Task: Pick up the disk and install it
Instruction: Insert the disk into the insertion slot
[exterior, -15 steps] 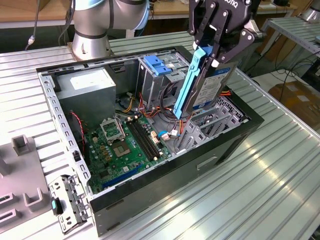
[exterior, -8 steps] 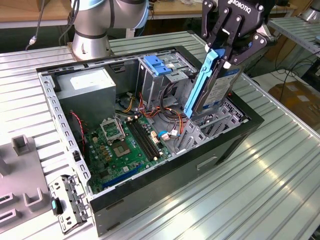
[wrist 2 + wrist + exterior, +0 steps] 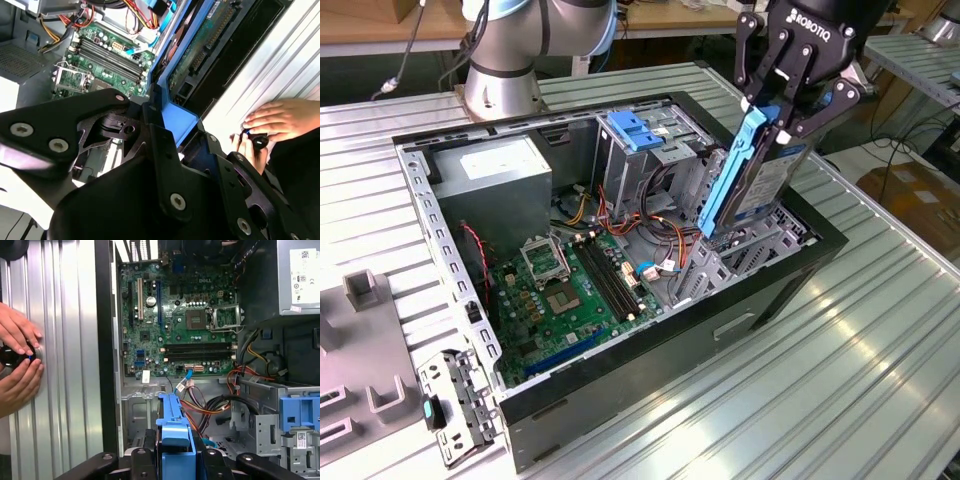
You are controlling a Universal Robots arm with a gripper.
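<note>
**Disk held tilted inside the case**

The disk is grasped at its upper end by the hand, which is clenched on the blue bracket. The disk is held steeply tilted inside the open computer case, towards the exterior view's right, beside the motherboard. The lower end seemingly meets the grey cage, but contact cannot be confirmed.

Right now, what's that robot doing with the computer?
The robot's gripper is clamped on the disk, a silver drive in a blue frame. The disk stands tilted, its lower end down inside the open computer case, on the exterior view's right, beside the motherboard. Most of it sticks up out of the case, so it is not installed yet. In the first wrist view, a person's hands hold a small black knob on the table beside the case.
</note>
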